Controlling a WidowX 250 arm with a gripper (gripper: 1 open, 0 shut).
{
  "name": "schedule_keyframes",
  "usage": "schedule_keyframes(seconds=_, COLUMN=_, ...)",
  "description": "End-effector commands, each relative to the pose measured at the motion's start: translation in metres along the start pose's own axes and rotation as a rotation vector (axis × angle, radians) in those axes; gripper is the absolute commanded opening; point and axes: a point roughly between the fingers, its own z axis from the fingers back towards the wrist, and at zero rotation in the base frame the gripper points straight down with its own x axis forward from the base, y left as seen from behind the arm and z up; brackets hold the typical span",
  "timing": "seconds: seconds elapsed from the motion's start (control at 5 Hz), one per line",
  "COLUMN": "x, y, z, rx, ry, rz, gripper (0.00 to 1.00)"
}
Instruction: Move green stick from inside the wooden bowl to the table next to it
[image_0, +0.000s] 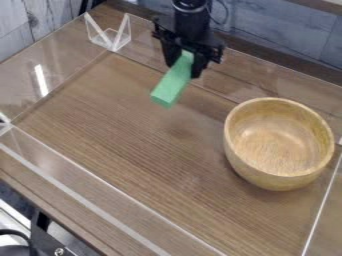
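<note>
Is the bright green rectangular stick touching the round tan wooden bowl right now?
Apart. In the camera view the green stick hangs in the gripper, with bare tabletop showing between it and the wooden bowl.

Black arm (191, 12), black boxy wrist, dark fingers (171, 52)

Smooth wooden bowl (278, 143), wood-grain table (120, 130)
</note>
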Motion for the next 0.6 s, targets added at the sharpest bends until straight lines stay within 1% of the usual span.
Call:
schedule_keyframes(seconds=0.0, x=0.0117, y=-0.0004, z=0.0065, rx=0.025, ry=-0.038, rz=0.062, gripper=0.0)
schedule_keyframes(seconds=0.4, x=0.0153, y=0.0048, z=-0.0015, rx=0.014, ry=-0.042, rz=0.004, gripper=0.0)
